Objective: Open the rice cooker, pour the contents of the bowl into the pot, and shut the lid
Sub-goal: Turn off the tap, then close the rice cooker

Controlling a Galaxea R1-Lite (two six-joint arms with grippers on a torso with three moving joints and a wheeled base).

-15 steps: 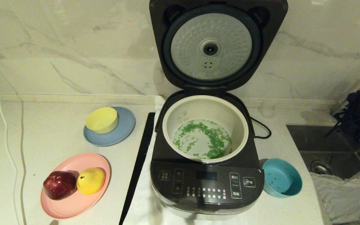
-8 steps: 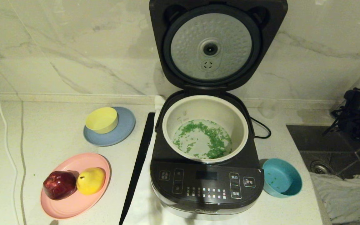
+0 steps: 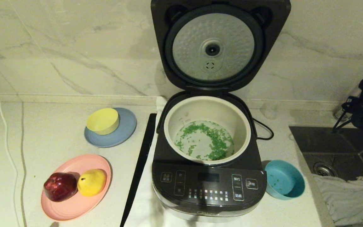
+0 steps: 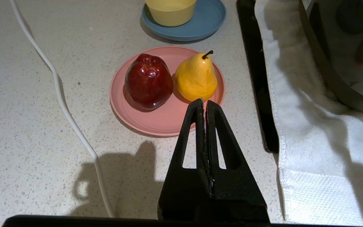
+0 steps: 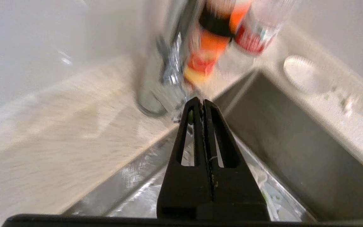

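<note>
So the rice cooker [image 3: 208,164] sits mid-counter [image 3: 52,132] with its lid [image 3: 219,44] flipped straight up at 12 o'clock, and the green contents [image 3: 205,140] are scattered over the bottom of the cream pot [image 3: 207,108], while the teal bowl [image 3: 284,183] rests on the counter just beside the cooker at about 4 o'clock with only a few green specks left in it. The right gripper [image 5: 203,101] hangs over by the sink [image 5: 295,148] out at 3 o'clock, jaws pressed together on nothing. The left gripper [image 4: 204,102] is parked high near the pink plate [image 4: 156,121] holding the apple [image 4: 148,80] and pear [image 4: 196,77] around 8 o'clock, jaws also pinched together and empty.
</note>
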